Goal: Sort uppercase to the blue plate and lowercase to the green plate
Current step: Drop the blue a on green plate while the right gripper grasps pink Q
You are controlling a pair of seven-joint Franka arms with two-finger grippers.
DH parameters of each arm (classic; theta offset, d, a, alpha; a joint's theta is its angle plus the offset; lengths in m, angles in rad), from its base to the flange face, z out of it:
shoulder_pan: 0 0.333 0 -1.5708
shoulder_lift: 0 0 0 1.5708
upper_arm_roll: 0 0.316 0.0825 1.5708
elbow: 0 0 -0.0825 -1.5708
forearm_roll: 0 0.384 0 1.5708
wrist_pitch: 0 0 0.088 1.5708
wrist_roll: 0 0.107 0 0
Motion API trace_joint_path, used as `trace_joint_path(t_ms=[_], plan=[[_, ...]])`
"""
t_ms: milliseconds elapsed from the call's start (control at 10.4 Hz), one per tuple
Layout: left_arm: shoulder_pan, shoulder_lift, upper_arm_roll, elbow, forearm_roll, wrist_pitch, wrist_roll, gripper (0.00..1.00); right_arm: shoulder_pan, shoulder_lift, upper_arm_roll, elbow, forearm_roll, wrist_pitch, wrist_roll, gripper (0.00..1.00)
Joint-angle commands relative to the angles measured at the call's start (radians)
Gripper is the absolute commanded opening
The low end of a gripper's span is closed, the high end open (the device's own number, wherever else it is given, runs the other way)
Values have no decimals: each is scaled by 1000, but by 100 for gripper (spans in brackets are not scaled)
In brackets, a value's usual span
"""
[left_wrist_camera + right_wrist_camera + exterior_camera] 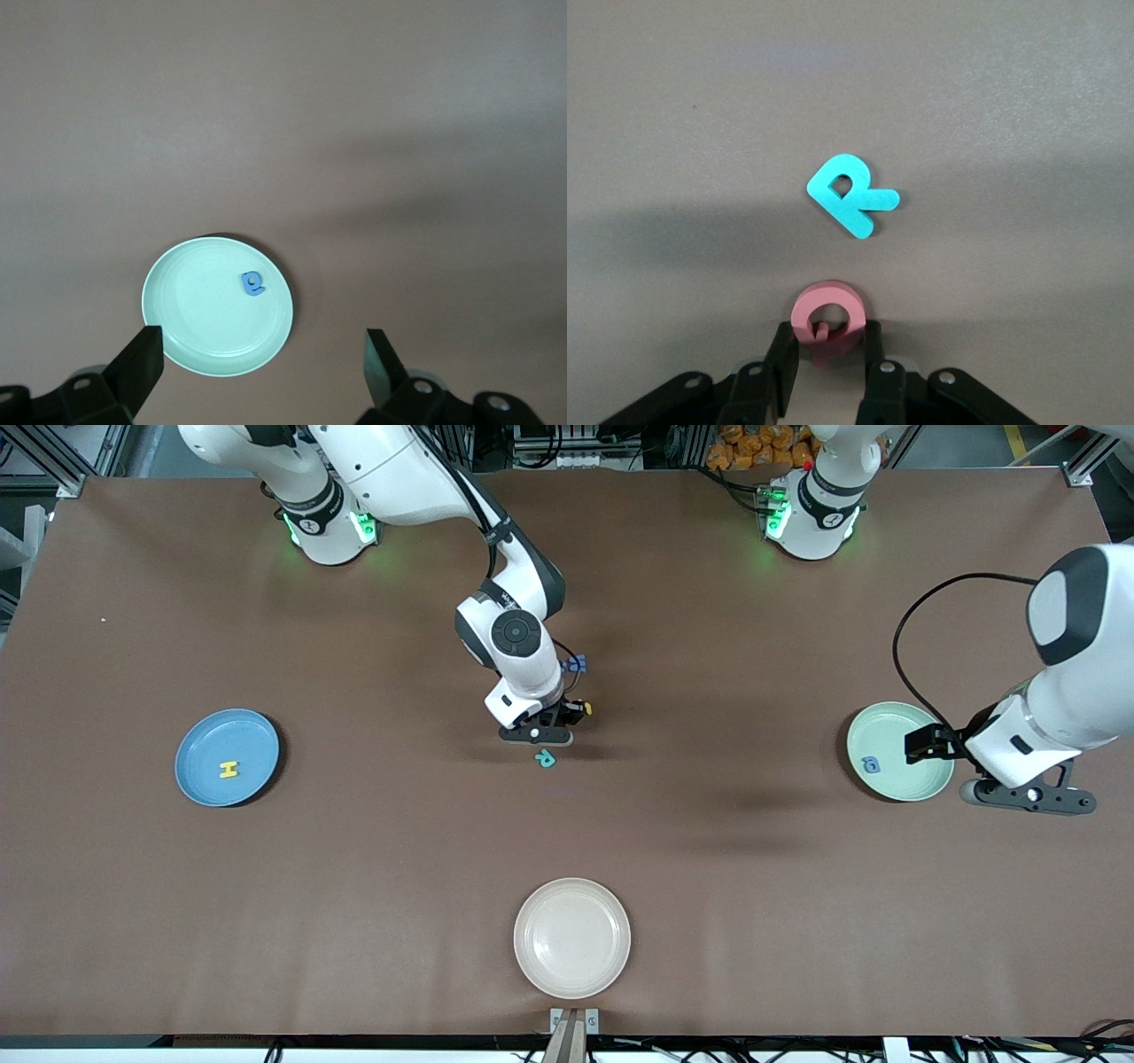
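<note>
The right gripper (826, 359), at mid-frame in the front view, is clamping its fingers on the red Q (827, 320) beside the teal R (850, 195), and that thin edge-grip risks slipping before the blue plate (199, 731), while the left gripper (261, 354) is moving, fingers apart, over the green plate (190, 336).

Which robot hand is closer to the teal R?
Right. The right end effector, shut on the red Q, sits right beside the teal R. The left end effector moves, open, by the green plate.
</note>
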Motion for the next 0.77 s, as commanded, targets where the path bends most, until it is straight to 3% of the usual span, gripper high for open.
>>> trace_joint_path(t_ms=[0,383,671], plan=[[-19,-1,-42,58,-18,-61,-58,100,-14,15,3,24,-20,-9,15,25],[-19,-10,-135,121,-23,-122,-164,100,-30,7,-1,62,-26,-83,12,25],[-20,-10,-203,122,-18,-126,-268,100,-68,-2,-30,65,-161,-122,-21,25]])
